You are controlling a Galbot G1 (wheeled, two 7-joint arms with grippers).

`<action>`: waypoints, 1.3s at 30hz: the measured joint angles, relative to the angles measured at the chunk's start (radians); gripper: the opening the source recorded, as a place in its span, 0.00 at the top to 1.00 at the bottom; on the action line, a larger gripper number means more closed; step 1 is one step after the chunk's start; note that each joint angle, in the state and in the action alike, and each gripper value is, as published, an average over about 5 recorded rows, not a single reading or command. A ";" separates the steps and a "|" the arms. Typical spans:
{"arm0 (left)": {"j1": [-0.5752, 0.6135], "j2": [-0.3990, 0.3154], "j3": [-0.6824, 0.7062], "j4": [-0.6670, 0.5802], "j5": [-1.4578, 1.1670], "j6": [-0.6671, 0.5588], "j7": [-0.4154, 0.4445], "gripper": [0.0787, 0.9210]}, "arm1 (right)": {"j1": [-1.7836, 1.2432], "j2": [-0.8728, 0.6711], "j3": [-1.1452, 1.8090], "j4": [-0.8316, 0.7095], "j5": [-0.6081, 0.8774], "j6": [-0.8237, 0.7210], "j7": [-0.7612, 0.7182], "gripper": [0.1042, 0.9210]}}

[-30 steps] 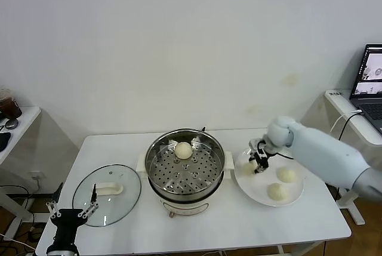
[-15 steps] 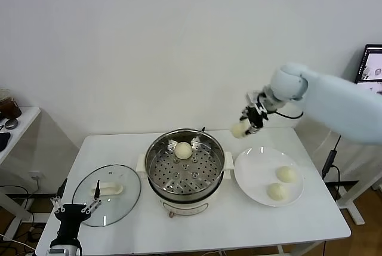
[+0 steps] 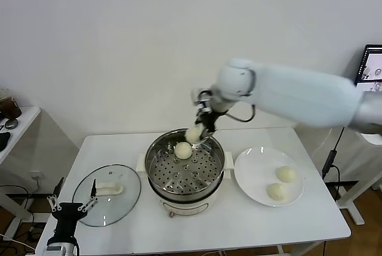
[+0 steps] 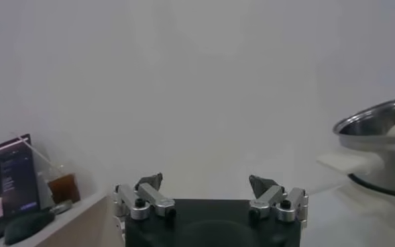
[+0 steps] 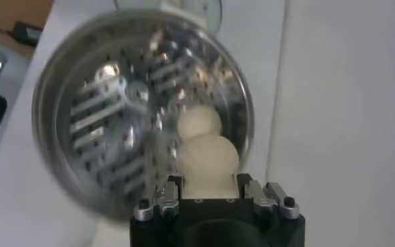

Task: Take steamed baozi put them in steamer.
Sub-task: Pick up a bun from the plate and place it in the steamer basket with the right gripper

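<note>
A: Starting at the left, what do you see?

B: The left gripper (image 3: 70,210) hangs low at the near left corner of the white table (image 3: 250,223), just beside the glass lid (image 3: 107,194) that lies flat there. Its fingers (image 4: 150,181) are spread wide with nothing between them.

A: And the middle?

B: The steamer (image 3: 185,167) stands at the table's centre on its white base. One baozi in the steamer (image 3: 183,150) sits on the perforated tray, toward the far rim.

A: Where is the working arm?

B: The right gripper (image 3: 202,132) is above the steamer's far rim, its fingers closed narrowly around a held baozi (image 3: 194,133). In the right wrist view that bun (image 5: 206,160) fills the gap between the jaws and sits over the one on the tray (image 5: 198,123).

A: Are those two buns touching?

B: They look apart in the head view, but the wrist view overlaps them, so I can't say for sure.

A: To the right?

B: A white plate (image 3: 253,175) lies just beside the steamer, with two baozi on the plate (image 3: 286,174) near its right side, close together.
</note>
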 measured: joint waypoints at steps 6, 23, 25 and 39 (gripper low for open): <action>-0.005 -0.009 0.000 0.010 0.004 -0.002 -0.001 0.12 | -0.040 0.108 -0.014 -0.028 0.039 -0.070 0.053 0.53; -0.008 -0.013 -0.008 0.011 0.005 -0.004 -0.001 0.12 | -0.175 0.253 -0.018 -0.138 0.026 -0.144 0.125 0.42; -0.009 -0.013 -0.009 0.012 0.005 -0.004 -0.001 0.12 | -0.187 0.258 -0.016 -0.145 0.025 -0.147 0.132 0.34; -0.020 -0.007 -0.007 0.022 0.005 -0.003 0.000 0.12 | -0.140 0.197 0.016 -0.092 0.016 -0.142 0.084 0.12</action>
